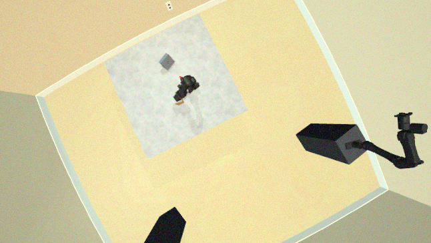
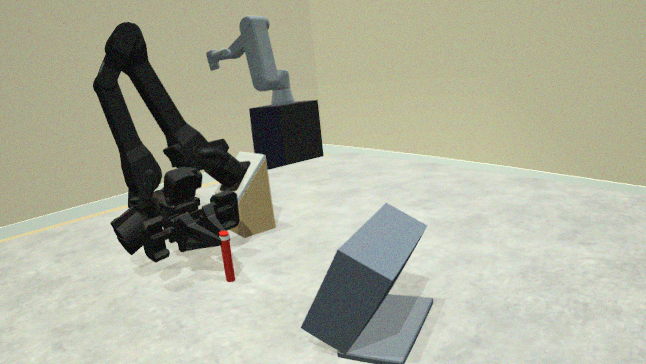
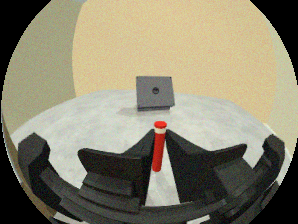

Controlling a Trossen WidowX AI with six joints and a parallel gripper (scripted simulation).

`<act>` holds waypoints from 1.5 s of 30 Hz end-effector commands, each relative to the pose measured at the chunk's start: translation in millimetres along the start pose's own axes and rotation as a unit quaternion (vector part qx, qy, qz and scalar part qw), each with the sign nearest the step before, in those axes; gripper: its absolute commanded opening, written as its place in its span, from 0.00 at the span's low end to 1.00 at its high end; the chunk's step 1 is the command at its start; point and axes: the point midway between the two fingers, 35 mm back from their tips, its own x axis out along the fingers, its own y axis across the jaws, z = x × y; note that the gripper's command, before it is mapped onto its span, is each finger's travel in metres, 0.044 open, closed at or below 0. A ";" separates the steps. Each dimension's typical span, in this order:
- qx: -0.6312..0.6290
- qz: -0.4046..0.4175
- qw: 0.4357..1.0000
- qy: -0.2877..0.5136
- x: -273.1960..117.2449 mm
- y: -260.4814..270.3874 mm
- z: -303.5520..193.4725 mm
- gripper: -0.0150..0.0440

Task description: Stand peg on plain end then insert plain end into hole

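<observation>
The red peg (image 1: 181, 77) (image 2: 227, 261) (image 3: 157, 153) is nearly upright, tilted a little, with its white band (image 2: 224, 238) (image 3: 160, 131) near the top and its plain end down. My gripper (image 2: 222, 240) (image 3: 160, 132) is shut on the peg close below the band. The plain end is at or just above the table; I cannot tell if it touches. The grey sloped panel (image 1: 165, 66) (image 2: 367, 250) (image 3: 145, 96) stands apart from the peg, beyond it in the wrist view. Its hole (image 1: 168, 62) (image 3: 155, 90) shows dark and empty. In the exterior view the hole is hidden.
A tan wedge-shaped block (image 1: 179, 103) (image 2: 260, 200) with a pale sloped top stands beside the arm, behind the gripper in the exterior view. The panel's flat grey base (image 2: 395, 330) lies on the table. A grey arm on a black box (image 2: 287, 132) stands in the background.
</observation>
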 end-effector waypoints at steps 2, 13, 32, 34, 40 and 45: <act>0.000 0.000 1.000 0.000 -1.2 0.2 -2.4 0.34; -0.001 -0.002 1.000 -0.012 -2.9 0.8 -3.5 0.34; -0.002 -0.005 1.000 -0.024 -3.6 1.2 -2.1 0.47; -0.002 -0.005 1.000 -0.024 -3.6 1.2 -2.1 0.47; -0.002 -0.005 1.000 -0.024 -3.6 1.2 -2.1 0.47; -0.002 -0.005 1.000 -0.024 -3.6 1.2 -2.1 0.47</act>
